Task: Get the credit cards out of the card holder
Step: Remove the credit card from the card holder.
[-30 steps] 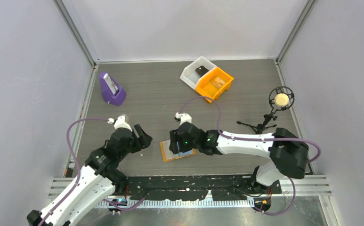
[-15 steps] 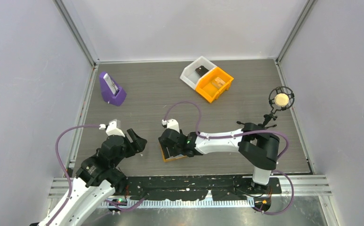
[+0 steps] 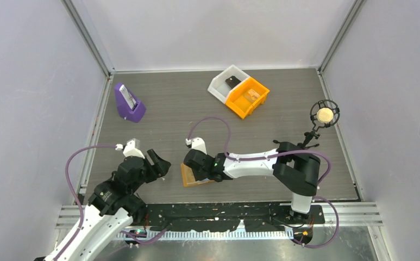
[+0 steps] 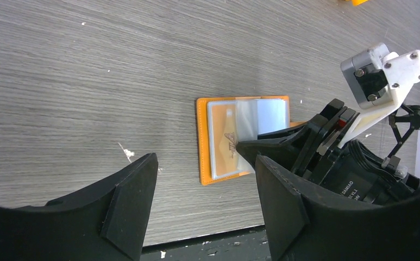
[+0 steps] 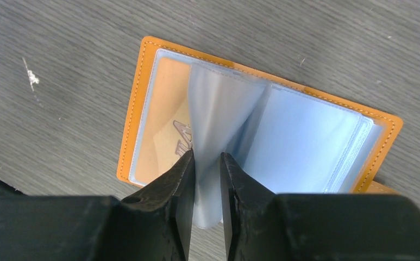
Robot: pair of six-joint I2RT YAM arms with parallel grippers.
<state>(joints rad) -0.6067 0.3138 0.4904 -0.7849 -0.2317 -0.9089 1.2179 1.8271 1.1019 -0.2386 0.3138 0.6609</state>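
The orange card holder lies open on the table, with light blue clear sleeves inside. A tan card with a brown logo sits in its left pocket and also shows in the left wrist view. My right gripper is still slightly open around one blue sleeve, which is raised from the holder. In the top view the right gripper is over the holder. My left gripper is open and empty, just left of the holder.
An orange bin and a white bin stand at the back. A purple stand is at the back left. A microphone on a tripod is at the right. The table's front edge lies just below the holder.
My right gripper has moved left and partly closed around a sleeve; the holder has slid a little left. My left arm has drawn back slightly to the left.
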